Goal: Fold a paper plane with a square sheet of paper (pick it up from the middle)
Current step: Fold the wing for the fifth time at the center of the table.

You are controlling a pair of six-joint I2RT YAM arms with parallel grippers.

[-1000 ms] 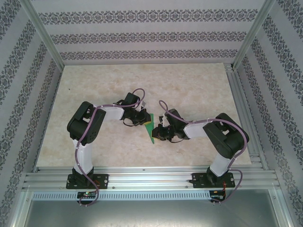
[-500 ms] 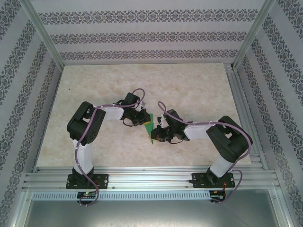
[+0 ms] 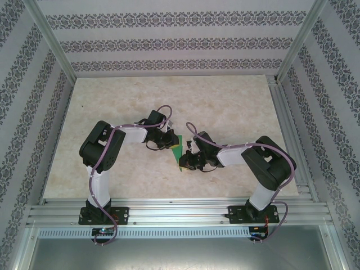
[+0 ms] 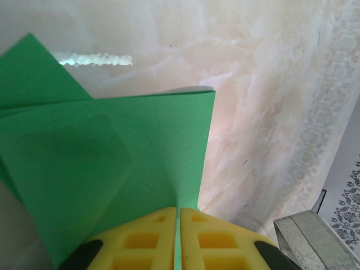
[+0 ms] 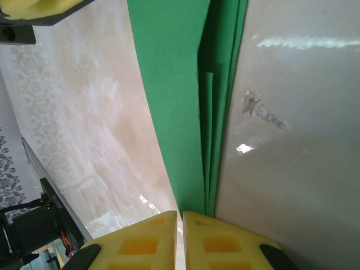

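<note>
Pale marble tabletop [image 3: 236, 101] sits under the half-folded green paper [image 3: 180, 157], which lies between both arms. The left gripper [image 4: 179, 222] and right gripper [image 5: 183, 219] each press down an edge, fingers nearly closed. If they pull apart, the paper might tear or come unfolded.

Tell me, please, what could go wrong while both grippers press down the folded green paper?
The left gripper and right gripper both press the paper against the table; pulling apart might tear it or let it slip. The layered flaps could also spring open, spoiling the creases.
</note>
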